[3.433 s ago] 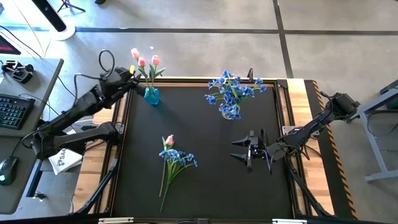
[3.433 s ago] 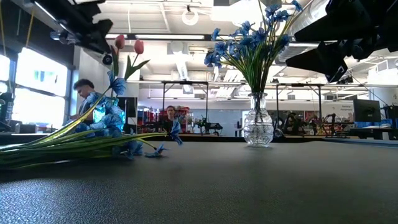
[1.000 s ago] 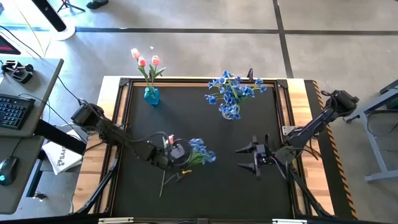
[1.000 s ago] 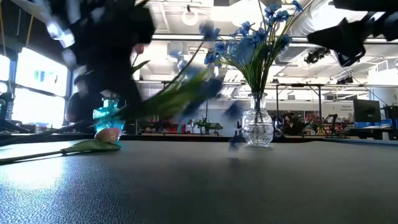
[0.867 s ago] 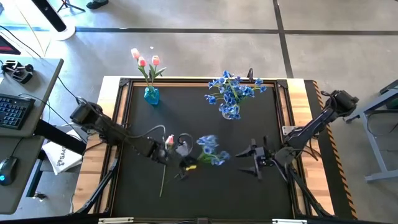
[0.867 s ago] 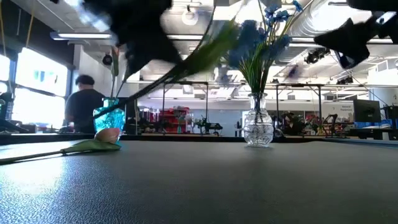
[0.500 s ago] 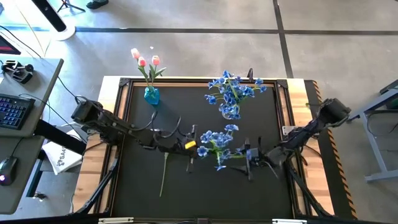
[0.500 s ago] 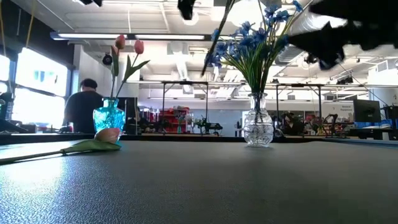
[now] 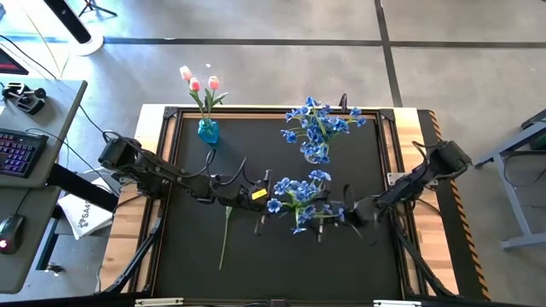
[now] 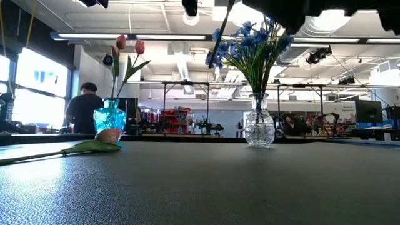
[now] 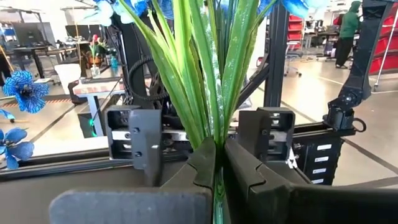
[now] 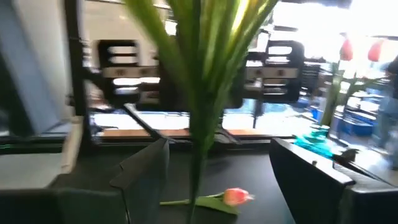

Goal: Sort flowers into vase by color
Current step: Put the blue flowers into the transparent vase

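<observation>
Your left gripper (image 9: 261, 207) is clamped tight on the green stems of the bunch of small blue blossoms (image 9: 297, 194); in the left wrist view the fingers (image 11: 239, 169) pinch the stems (image 11: 205, 74) with no gap. The left arm reaches in low from the left edge of the black table (image 9: 358, 264), and the bunch hangs in the air over mid-table (nothing of it touches the surface in the low view).

Your right gripper (image 9: 331, 211) has its fingers spread wide, one on either side of the same stems (image 12: 200, 81), not touching them. Its arm stretches in from the right edge.

One pink tulip with a leaf (image 9: 226, 232) lies flat on the table, left of centre. Turquoise glass vase with pink tulips (image 9: 207, 130) sits at the far left corner; clear glass vase of blue blossoms (image 9: 316, 152) near the far edge.
</observation>
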Available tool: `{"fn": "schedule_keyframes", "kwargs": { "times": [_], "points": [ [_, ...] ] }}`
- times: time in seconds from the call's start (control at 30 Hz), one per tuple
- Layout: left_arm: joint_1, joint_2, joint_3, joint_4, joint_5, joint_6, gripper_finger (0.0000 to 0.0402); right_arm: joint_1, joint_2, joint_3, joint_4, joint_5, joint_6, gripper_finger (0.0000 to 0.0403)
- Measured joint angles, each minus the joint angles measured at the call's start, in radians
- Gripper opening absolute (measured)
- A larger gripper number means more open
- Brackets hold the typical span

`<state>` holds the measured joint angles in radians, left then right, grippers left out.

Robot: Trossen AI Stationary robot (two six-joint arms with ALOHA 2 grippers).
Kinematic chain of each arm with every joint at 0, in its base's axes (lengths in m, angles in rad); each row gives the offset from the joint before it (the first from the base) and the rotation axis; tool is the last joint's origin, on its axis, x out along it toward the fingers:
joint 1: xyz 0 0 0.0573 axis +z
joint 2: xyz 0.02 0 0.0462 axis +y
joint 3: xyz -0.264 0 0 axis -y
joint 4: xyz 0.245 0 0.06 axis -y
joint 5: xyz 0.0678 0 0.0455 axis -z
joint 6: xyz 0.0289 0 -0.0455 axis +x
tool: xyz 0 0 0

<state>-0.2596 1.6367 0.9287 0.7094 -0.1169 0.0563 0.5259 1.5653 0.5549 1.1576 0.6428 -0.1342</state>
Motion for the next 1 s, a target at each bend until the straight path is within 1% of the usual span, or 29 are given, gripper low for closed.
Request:
{"fn": "schedule_keyframes", "kwargs": {
  "times": [0.1, 0.23, 0.33, 0.43, 0.57, 0.6, 0.63, 0.73, 0.87, 0.93, 1.0],
  "points": [
    [-0.001, 0.0, 0.0, -0.001, 0.0, 0.0, 0.0001, -0.006, 0.0, 0.048, -0.071, 0.03, 0.002, 0.0266],
    [-0.002, 0.0, 0.0, -0.001, 0.0, 0.0, 0.0001, -0.009, -0.001, 0.095, -0.161, 0.013, 0.005, 0.0223],
    [-0.002, 0.0, 0.0, -0.002, -0.001, 0.0, 0.0001, -0.021, -0.001, 0.12, -0.213, -0.032, 0.029, 0.0175],
    [-0.002, 0.0, 0.0, -0.005, -0.001, 0.0, 0.0002, -0.035, -0.001, 0.128, -0.24, -0.091, 0.064, 0.0115],
    [-0.004, -0.001, 0.001, -0.018, 0.0, 0.0, 0.0017, -0.036, -0.001, 0.124, -0.237, -0.091, 0.075, 0.0027],
    [-0.004, -0.002, 0.002, -0.031, -0.001, 0.0, 0.0024, -0.035, -0.001, 0.12, -0.237, -0.09, 0.08, 0.0017],
    [-0.004, -0.002, 0.002, -0.049, -0.005, 0.0, 0.0031, -0.033, -0.001, 0.117, -0.241, -0.085, 0.09, 0.0013],
    [-0.004, -0.019, 0.002, -0.149, -0.05, 0.0, 0.0055, -0.023, -0.004, 0.102, -0.245, -0.042, 0.12, 0.0022],
    [-0.002, -0.073, 0.001, -0.354, -0.165, -0.015, 0.0085, -0.003, -0.056, 0.025, -0.243, 0.002, 0.171, 0.0009],
    [-0.002, -0.1, 0.001, -0.45, -0.214, -0.038, 0.0095, 0.011, -0.095, -0.036, -0.201, 0.033, 0.188, 0.0006],
    [-0.002, -0.117, 0.001, -0.513, -0.239, -0.057, 0.0102, 0.023, -0.126, -0.101, -0.122, 0.046, 0.191, 0.0008]
  ]
}}
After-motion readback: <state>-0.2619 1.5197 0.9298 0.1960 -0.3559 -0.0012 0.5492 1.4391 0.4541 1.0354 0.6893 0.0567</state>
